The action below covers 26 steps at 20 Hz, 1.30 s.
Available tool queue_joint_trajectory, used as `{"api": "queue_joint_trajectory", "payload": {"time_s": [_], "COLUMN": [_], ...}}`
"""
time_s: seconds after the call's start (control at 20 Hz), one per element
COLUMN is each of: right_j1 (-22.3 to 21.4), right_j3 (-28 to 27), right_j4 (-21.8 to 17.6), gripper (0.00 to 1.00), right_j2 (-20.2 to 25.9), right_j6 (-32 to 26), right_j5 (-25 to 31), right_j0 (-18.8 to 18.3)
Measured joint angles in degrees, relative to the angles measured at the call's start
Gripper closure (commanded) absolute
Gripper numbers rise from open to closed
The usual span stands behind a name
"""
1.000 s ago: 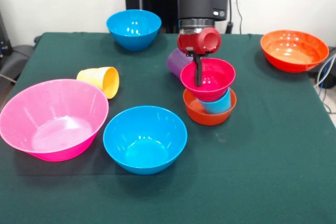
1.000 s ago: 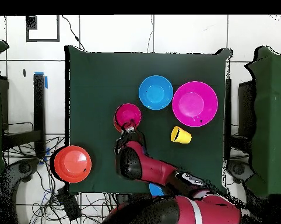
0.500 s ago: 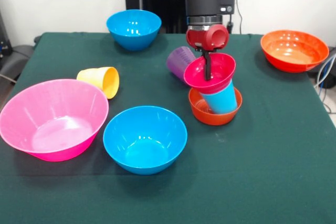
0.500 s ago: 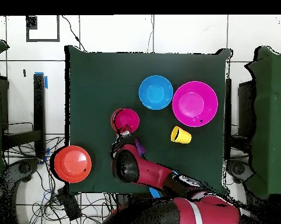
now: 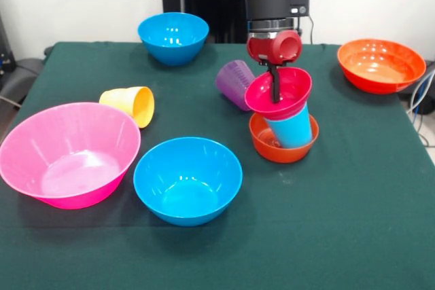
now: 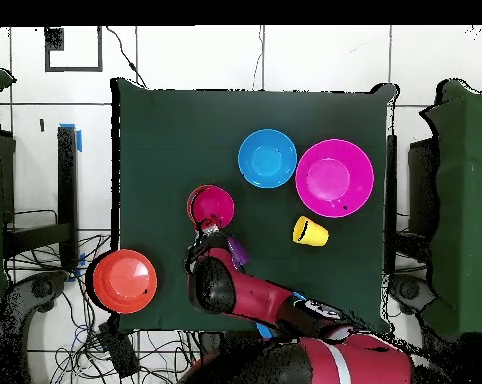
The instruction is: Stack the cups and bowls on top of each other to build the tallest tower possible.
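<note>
The green table (image 5: 353, 222) carries a big pink bowl (image 5: 68, 154), empty, beside an empty blue bowl (image 5: 187, 180). A wide orange bowl (image 5: 380, 64) sits well apart. The small orange-red bowl (image 5: 275, 146) holds the light blue cup (image 5: 292, 127), tilted, capped by the small magenta bowl (image 5: 279, 92), whose rim the gripper (image 5: 274, 89) pinches. The purple cup (image 5: 234, 83) lies just beside it.

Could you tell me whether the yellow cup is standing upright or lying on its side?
On its side: the yellow cup lies on the table with its open mouth facing sideways.
</note>
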Motion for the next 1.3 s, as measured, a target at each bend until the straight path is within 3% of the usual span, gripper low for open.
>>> {"api": "queue_joint_trajectory", "payload": {"time_s": [0.7, 1.2, 1.3], "right_j1": [0.4, -2.2, -2.2], "right_j3": [0.0, -0.7, -1.0], "right_j4": [0.8, 12.2, 12.9], "gripper": [1.00, 1.00, 1.00], "right_j2": [1.5, -5.8, -6.7], "right_j6": [0.0, 0.0, 0.0], "right_j5": [-1.3, -1.4, -1.3], "right_j0": [1.4, 14.3, 15.5]}}
